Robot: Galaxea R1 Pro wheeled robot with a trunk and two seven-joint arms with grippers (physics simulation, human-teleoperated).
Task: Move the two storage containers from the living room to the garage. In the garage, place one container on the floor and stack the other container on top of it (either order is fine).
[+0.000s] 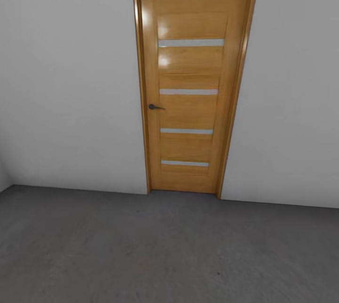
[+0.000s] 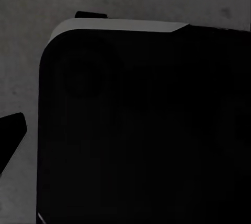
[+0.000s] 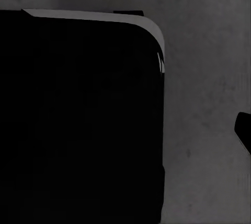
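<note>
— While I look out through the head camera, the biggest thing I get is a pale grey wall (image 1: 70, 82), running the full width ahead of me.

— And below it?

— Dark, mottled concrete floor (image 1: 141, 256), meeting the wall along a straight line. So I read this as the garage. Set in the wall, a little right of centre, is a closed wooden door (image 1: 193, 91) in a matching frame, with four narrow pale strips across it.

— Any hardware on it?

— A small dark lever handle (image 1: 154, 106) on the door's left edge, about mid-height.

— What do the wrists give you?

— On the left wrist camera, a large black body with a rounded corner and a thin pale edge (image 2: 141, 130) sits over the same rough grey concrete. A dark pointed tip (image 2: 11, 132) pokes in at the frame's edge. The right wrist camera has a similar black rounded block (image 3: 78, 119) over the floor, with a small dark piece (image 3: 243, 130) at the border.

— Hands open or closed?

— I cannot tell for either hand; those dark slivers are too little to judge by.

— The containers?

— I cannot say where they are from these cameras.
</note>
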